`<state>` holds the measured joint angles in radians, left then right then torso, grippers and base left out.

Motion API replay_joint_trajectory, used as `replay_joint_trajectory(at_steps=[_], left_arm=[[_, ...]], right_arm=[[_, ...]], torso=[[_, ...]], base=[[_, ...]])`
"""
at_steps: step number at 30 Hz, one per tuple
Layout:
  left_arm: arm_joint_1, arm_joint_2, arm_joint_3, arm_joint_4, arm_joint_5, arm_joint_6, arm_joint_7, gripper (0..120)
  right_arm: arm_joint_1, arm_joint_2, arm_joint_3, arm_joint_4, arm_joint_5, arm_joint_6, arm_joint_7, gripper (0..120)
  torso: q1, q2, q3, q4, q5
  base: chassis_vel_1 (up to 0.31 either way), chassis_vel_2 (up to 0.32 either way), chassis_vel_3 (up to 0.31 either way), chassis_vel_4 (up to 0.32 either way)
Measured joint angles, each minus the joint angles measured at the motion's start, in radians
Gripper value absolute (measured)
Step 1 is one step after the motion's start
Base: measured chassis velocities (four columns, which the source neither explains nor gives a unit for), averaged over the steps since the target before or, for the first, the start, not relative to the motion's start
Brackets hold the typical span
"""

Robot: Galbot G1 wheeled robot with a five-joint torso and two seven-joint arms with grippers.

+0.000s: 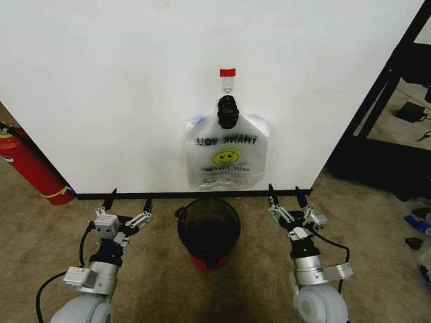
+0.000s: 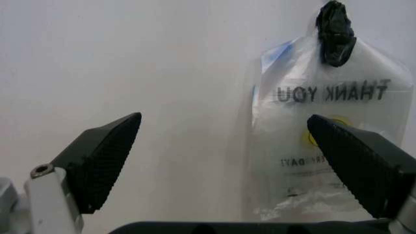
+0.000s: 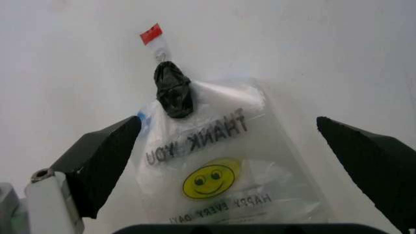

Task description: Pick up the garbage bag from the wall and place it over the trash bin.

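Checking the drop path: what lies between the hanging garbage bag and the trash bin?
In the head view, only the wall's black baseboard separates the garbage bag from the trash bin.

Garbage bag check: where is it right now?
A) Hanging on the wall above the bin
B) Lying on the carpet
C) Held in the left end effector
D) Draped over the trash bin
A: the garbage bag hangs flat against the wall under the red tape strip, above the trash bin; both the left end effector and the right end effector are open and empty.
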<state>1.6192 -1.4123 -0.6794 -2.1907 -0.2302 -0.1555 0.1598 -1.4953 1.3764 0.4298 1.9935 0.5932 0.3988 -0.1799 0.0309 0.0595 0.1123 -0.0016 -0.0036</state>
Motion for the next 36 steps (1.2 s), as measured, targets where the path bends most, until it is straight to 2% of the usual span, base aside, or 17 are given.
replay_joint_trajectory(at_steps=[9, 11, 15, 16, 20, 24, 28, 36], left_arm=[[0.007, -0.018, 0.01, 0.005, 0.008, -0.011, 0.002, 100], [0.007, -0.019, 0.01, 0.015, 0.012, -0.018, 0.002, 100], [0.018, -0.018, 0.013, 0.027, 0.031, -0.03, 0.003, 100], [0.018, -0.018, 0.013, 0.027, 0.031, -0.03, 0.003, 100], [0.019, -0.004, 0.002, 0.031, 0.037, -0.028, 0.003, 100], [0.018, 0.002, -0.006, 0.033, 0.041, -0.024, 0.003, 100], [0.022, 0.003, -0.007, 0.043, 0.058, -0.023, 0.003, 100], [0.018, 0.002, -0.012, 0.063, 0.069, -0.024, 0.0, 100]], right_arm=[[0.01, -0.016, 0.001, -0.013, 0.015, 0.003, 0.009, 100], [0.075, -0.041, -0.031, -0.062, 0.095, 0.008, -0.015, 100], [0.218, -0.076, -0.107, -0.126, 0.35, -0.003, -0.068, 100], [0.218, -0.076, -0.107, -0.126, 0.35, -0.003, -0.068, 100], [0.373, -0.099, -0.174, -0.142, 0.566, -0.095, -0.035, 100], [0.472, -0.102, -0.226, -0.218, 0.662, -0.128, -0.03, 100], [0.601, -0.065, -0.285, -0.383, 0.724, -0.153, -0.057, 100], [0.803, 0.058, -0.32, -0.613, 0.688, -0.152, -0.089, 100]], torso=[[0.0, 0.0, 0.0, -0.0002, 0.0], [0.0, 0.0, 0.0, -0.0002, -0.0001], [0.0, 0.0, 0.0, 0.0004, 0.0], [0.0, 0.0, 0.0, 0.0004, 0.0], [0.0, 0.0, 0.0, 0.0002, -0.0002], [0.0, 0.0, 0.0, 0.0, -0.0001], [0.0, 0.0, 0.0, -0.0001, -0.0001], [0.0, 0.0, 0.0, 0.0002, -0.0001]], base=[[0.0, 0.0, 0.0, 0.0], [0.0, 0.0, 0.0, 0.0], [0.0, 0.0, 0.0, 0.0], [0.0, 0.0, 0.0, 0.0], [0.0, 0.0, 0.0, 0.0], [0.0, 0.0, 0.0, 0.0], [0.0, 0.0, 0.0, 0.0], [0.0, 0.0, 0.0, 0.0]])
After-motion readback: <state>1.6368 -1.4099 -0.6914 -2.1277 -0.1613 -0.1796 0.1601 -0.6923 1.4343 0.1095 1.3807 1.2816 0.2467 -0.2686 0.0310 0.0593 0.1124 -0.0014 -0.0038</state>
